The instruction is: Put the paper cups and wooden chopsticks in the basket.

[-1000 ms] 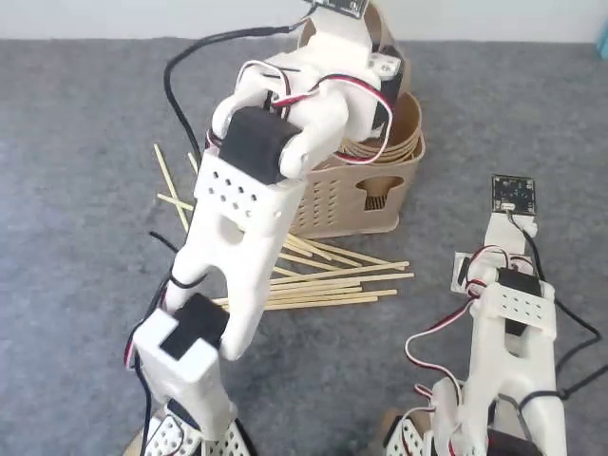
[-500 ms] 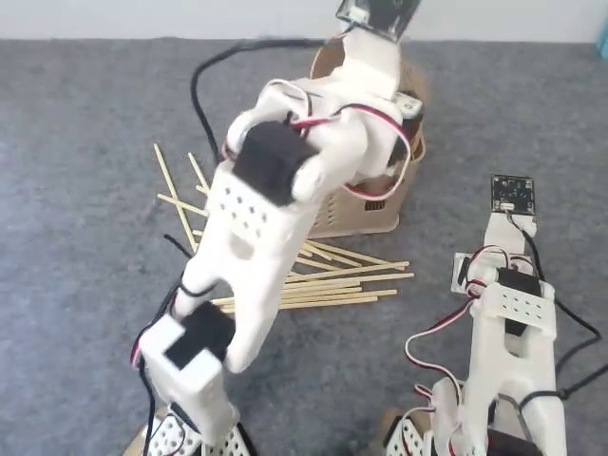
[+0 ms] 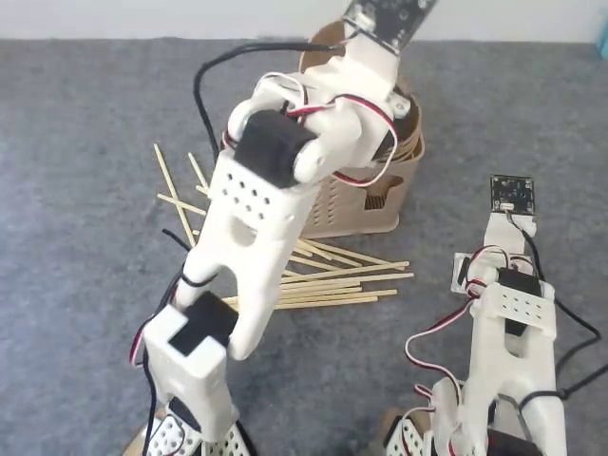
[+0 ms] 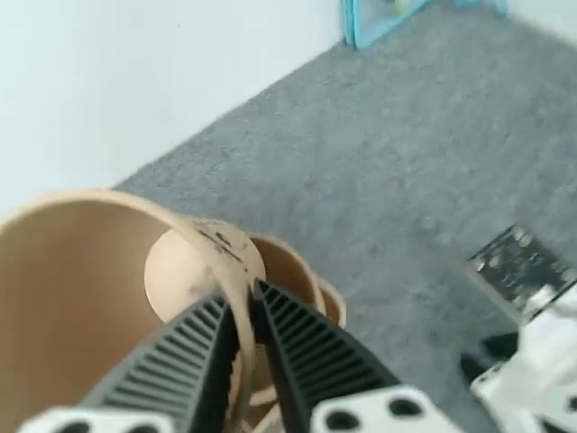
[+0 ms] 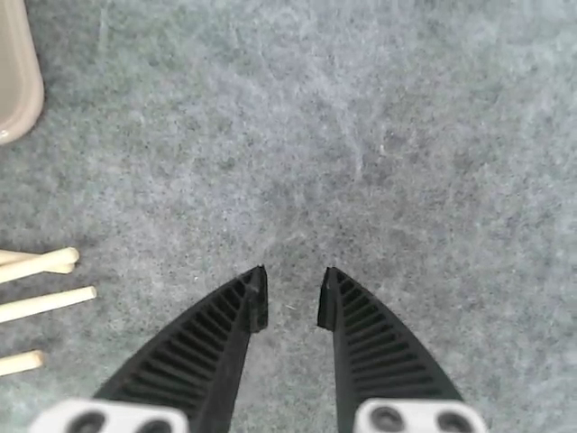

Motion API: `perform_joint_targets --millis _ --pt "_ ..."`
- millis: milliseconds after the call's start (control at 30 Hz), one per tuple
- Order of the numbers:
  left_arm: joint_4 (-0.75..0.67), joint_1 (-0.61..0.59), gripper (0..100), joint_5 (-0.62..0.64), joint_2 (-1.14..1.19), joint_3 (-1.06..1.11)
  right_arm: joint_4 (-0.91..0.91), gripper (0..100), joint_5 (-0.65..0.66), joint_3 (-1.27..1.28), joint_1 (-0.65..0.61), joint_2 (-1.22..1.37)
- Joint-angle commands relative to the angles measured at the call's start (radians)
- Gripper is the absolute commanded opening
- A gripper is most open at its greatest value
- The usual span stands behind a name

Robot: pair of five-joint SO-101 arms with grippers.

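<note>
left jaws clenched on paper cup [image 4: 79, 271] wall above basket [image 3: 334, 207]; right jaws released over grey surface [image 5: 406, 135]; wooden chopsticks [image 3: 332, 289] scattered beside basket.

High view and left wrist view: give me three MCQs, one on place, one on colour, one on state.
1. The wooden chopsticks lie: A on the carpet beside the basket; B on a plate; C in a drawer.
2. The basket is: A blue; B beige; C black.
3. The left gripper is: A open and empty; B shut on chopsticks; C shut on a paper cup.
Key: 1 A, they are strewn on the grey carpet by the basket's side; 2 B, its slotted wall is beige; 3 C, the fingers pinch the cup's wall.
</note>
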Motion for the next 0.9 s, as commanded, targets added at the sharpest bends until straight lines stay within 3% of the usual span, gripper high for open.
perform_joint_targets --millis 0,867 --pt "0.041 -0.012 1 -0.08 0.003 -0.044 -0.016 10.5 0.011 -0.006 -0.002 0.001" --pt "0.149 0.081 1 -0.308 -0.012 -0.082 -0.016 10.5 0.011 -0.006 -0.002 0.001"
